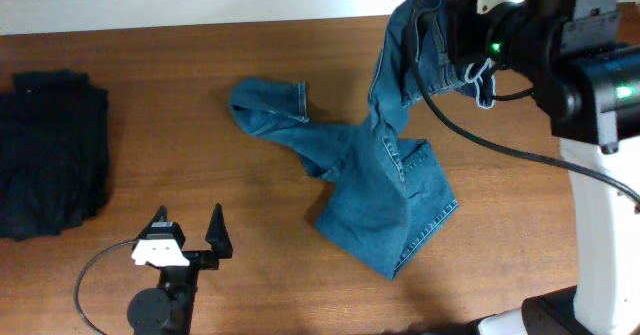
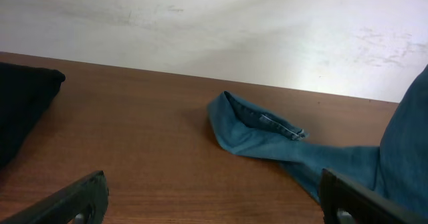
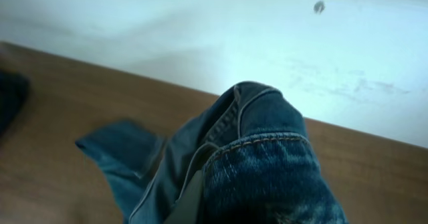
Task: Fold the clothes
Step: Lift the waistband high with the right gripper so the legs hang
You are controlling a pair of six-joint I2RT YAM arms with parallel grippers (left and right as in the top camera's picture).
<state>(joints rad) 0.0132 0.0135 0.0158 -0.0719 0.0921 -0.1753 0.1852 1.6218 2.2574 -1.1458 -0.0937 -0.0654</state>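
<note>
At nine o'clock on the table [image 1: 150,85] sits the black pile [image 1: 50,150], not my concern. My left gripper [image 1: 189,215] waits at seven, fingers spread wide, empty. The jeans [image 1: 385,190] sprawl across the centre, one cuff curled toward eleven. At one o'clock my right gripper [image 1: 455,35] pinches a bunched end, held off the wood. Denim looks heavy and limp (thick seams should give good bite), so I'd grab along a stitched hem.
</note>
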